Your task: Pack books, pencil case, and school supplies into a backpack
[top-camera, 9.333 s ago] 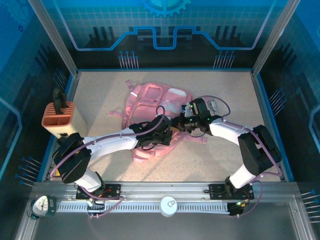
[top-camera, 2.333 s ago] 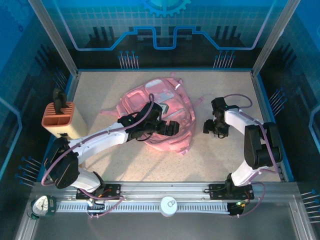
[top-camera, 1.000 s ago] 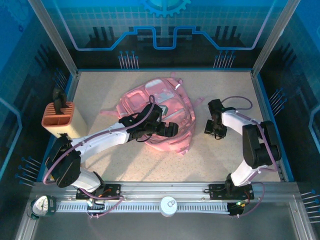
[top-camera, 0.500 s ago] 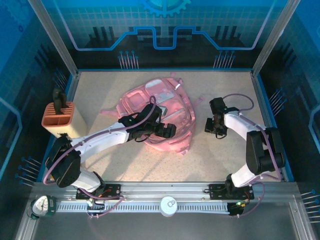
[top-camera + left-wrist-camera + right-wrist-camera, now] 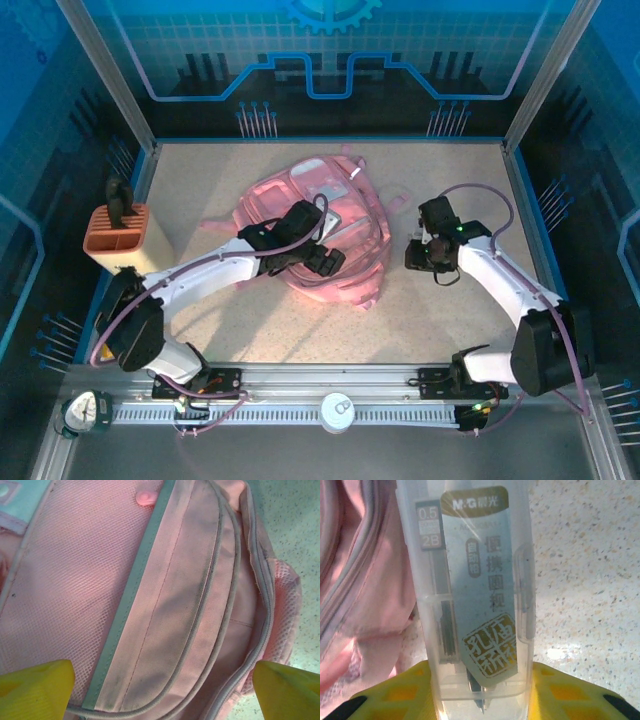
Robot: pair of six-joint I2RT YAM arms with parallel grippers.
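Top external view: the pink backpack (image 5: pixel 345 215) lies flat near the middle of the speckled table (image 5: pixel 450 180), with straps trailing to its left and right. The left gripper (image 5: pixel 322 262) hangs over the near part of the backpack. In the left wrist view its yellow fingers (image 5: pixel 35 685) sit at the two lower corners, spread wide, with the backpack's (image 5: pixel 175 605) pink mesh panel and zip seams showing between them; whether they touch the fabric cannot be determined. The right gripper (image 5: pixel 425 252) stands just beside the backpack's right edge, over bare table. In the right wrist view its yellow fingers (image 5: pixel 395 690) pinch the lower end of a clear plastic case (image 5: pixel 470 580). The case carries a printed label marked 0.5 and 2B, and dark leads are visible inside. Backpack fabric (image 5: pixel 360 580) lies to the left of the case and table (image 5: pixel 585 580) to its right. An orange slotted holder (image 5: pixel 118 238) stands at the left edge of the table, well apart from the backpack, with a dark item protruding from its top.
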